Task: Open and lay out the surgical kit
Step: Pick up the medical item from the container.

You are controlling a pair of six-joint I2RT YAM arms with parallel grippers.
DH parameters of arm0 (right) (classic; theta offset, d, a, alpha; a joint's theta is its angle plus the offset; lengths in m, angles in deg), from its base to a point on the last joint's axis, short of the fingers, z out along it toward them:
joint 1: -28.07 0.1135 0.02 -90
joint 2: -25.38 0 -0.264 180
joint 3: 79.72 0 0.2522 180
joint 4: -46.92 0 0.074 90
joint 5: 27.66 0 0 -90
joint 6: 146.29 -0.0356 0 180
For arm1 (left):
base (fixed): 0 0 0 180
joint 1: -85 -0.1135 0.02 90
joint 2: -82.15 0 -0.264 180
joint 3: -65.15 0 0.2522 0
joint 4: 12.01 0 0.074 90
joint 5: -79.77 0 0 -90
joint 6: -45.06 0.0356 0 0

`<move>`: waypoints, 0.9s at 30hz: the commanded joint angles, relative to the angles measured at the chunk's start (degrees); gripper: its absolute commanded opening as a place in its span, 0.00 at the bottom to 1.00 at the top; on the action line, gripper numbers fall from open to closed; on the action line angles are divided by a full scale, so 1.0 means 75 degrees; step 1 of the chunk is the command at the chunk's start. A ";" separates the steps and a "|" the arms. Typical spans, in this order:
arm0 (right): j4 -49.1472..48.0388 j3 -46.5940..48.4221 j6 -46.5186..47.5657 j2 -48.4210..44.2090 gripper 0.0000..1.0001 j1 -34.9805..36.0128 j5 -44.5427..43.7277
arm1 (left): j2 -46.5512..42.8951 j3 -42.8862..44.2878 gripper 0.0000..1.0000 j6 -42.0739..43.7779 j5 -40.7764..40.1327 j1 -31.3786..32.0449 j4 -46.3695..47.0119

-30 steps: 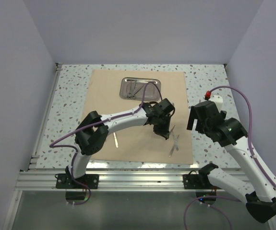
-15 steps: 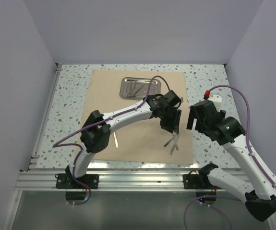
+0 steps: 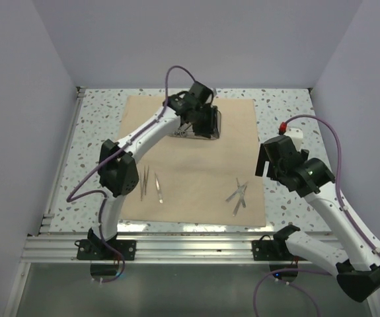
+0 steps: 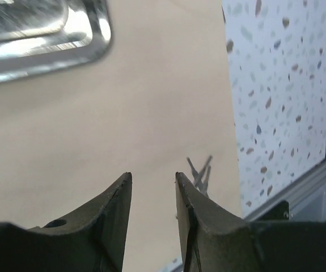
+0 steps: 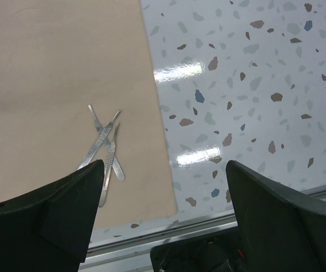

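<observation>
The beige cloth (image 3: 190, 165) lies spread flat on the table. The steel tray (image 3: 180, 125) sits at its far middle, partly hidden by my left gripper (image 3: 206, 122), which hovers over the tray's right end. In the left wrist view the left gripper (image 4: 151, 178) is open a little and empty, with the tray's corner (image 4: 49, 34) at the upper left. Three thin silver instruments (image 3: 239, 193) lie crossed at the cloth's near right; they also show in the right wrist view (image 5: 103, 150). My right gripper (image 5: 165, 164) is wide open and empty above the cloth's right edge.
Three more thin silver instruments (image 3: 149, 183) lie at the cloth's near left. The speckled tabletop (image 3: 282, 119) surrounds the cloth. A metal rail (image 3: 176, 228) runs along the near edge, and grey walls close the back and sides.
My left arm has swung from the crossed instruments at the cloth's near right back to the tray at the far middle. The right arm has hardly moved.
</observation>
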 commanded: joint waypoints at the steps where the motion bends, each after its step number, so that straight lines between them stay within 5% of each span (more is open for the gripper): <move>1: -0.0346 0.0286 0.0040 0.0104 0.93 -0.0007 -0.0041 | 0.0010 0.1076 0.40 0.0738 -0.0487 -0.0873 -0.0232; 6: -0.0440 0.0380 -0.0088 0.0315 0.93 -0.0007 -0.0064 | 0.0234 0.1500 0.41 0.1161 -0.0593 -0.2475 0.0024; 13: -0.0464 0.0404 -0.0253 0.0421 0.93 -0.0019 -0.0135 | 0.0597 0.1709 0.41 0.1478 -0.1049 -0.3603 0.0296; 22: -0.0417 0.0322 -0.0569 0.0526 0.93 -0.0007 0.0240 | 0.1148 0.2015 0.39 0.1654 -0.1542 -0.4062 0.0704; 27: -0.0101 0.0251 -0.0709 0.0468 0.93 -0.0007 0.0626 | 0.0717 0.0916 0.44 0.1771 -0.1870 -0.4062 0.1629</move>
